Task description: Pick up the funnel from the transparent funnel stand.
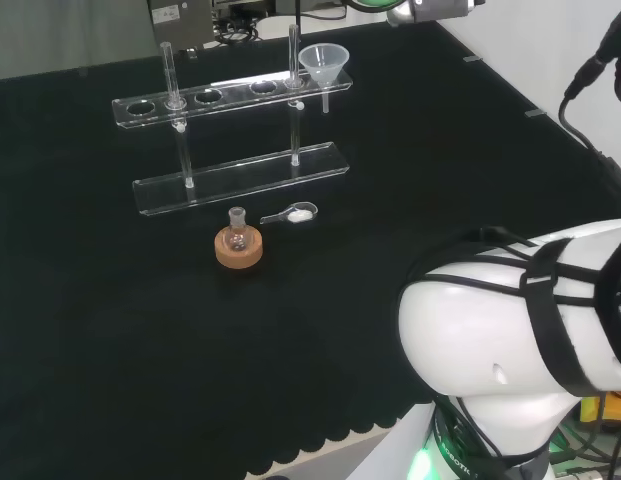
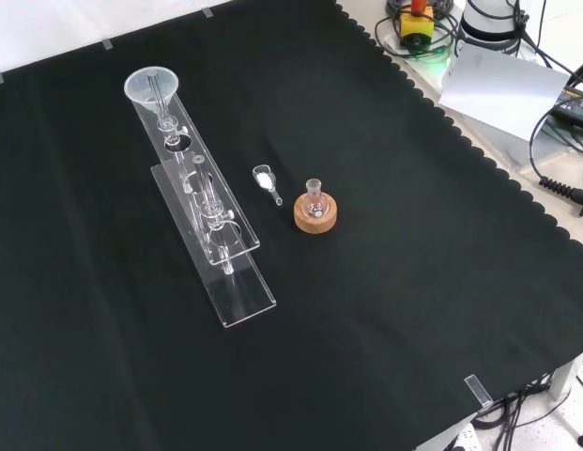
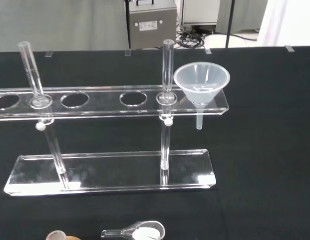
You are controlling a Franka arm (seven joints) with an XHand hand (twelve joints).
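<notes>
A clear plastic funnel (image 1: 323,62) sits upright in the end hole of the transparent funnel stand (image 1: 230,100), its stem hanging below the upper bar. In the front view the funnel (image 2: 152,85) is at the far end of the stand (image 2: 244,303). The wrist view faces the stand (image 3: 120,170) side-on from a little way off, with the funnel (image 3: 201,82) beside one of the two upright rods. The other holes of the upper bar hold nothing.
A small round flask on a cork ring (image 1: 238,243) stands in front of the stand, with a clear scoop of white powder (image 1: 295,212) beside it. The arm's white link (image 1: 520,330) is at the head view's lower right. The cloth's scalloped edge (image 2: 516,188) lies right in the front view.
</notes>
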